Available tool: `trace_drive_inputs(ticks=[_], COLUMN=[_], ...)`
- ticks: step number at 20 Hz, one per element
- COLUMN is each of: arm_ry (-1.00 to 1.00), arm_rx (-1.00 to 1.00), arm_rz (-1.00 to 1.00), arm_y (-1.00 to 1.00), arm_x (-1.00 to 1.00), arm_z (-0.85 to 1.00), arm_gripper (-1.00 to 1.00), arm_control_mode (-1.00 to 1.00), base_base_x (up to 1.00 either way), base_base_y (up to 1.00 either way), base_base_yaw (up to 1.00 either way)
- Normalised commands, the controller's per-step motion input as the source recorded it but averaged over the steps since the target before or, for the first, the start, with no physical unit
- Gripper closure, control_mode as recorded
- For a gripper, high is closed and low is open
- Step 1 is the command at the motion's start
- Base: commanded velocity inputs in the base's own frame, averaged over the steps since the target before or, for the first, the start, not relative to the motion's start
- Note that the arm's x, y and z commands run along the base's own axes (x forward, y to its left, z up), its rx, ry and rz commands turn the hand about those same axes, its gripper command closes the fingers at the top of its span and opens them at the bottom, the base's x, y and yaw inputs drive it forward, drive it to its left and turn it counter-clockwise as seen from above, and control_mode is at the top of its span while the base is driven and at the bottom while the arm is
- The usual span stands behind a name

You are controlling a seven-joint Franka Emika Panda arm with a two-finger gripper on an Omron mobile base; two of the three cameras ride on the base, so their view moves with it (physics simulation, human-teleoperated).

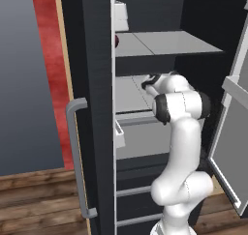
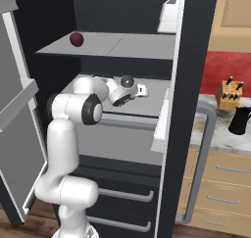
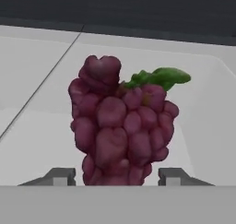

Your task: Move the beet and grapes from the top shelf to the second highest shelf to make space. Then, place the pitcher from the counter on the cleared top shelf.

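Maroon grapes [image 3: 120, 126] sit between parted jaws on the second highest shelf [image 3: 203, 108]; beet [image 2: 76, 38] above

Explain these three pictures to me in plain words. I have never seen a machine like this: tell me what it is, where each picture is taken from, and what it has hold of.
This is a computer-rendered kitchen. The white jointed thing is a robot arm reaching into an open fridge. Two pictures come from cameras behind the arm, one on its left and one on its right. The third comes from a camera on its hand, looking along the gripper.

The upper shelf carries a round dark-red beet. The arm's hand is over the shelf below. In the hand picture a bunch of grapes with a green stem stands on that shelf between the two finger tips, which stand apart on either side of it; whether they touch it I cannot tell.

On the counter to the right stand a black pitcher and a knife block.
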Motion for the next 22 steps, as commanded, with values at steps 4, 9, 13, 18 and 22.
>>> trace_drive_inputs(ticks=[4,9,13,18,22], arm_ry=[0.00,-0.06,-0.01,0.00,0.00], arm_rx=[0.00,-0.02,-0.08,-0.11,-0.09], arm_rz=[0.00,0.00,0.01,0.01,0.02], arm_y=[0.00,0.03,0.24,0.27,0.27], arm_x=[-0.06,-0.40,-0.62,-0.87,-0.96], arm_z=[0.17,0.64,0.57,0.04,0.18], arm_gripper=[-1.00,-1.00,-1.00,-1.00,-1.00], arm_control_mode=[-1.00,-1.00,-1.00,-1.00,-1.00], base_base_x=[0.00,0.00,0.00,0.00,0.00], base_base_y=[0.00,0.00,0.00,0.00,0.00], base_base_yaw=[0.00,0.00,0.00,0.00,0.00])
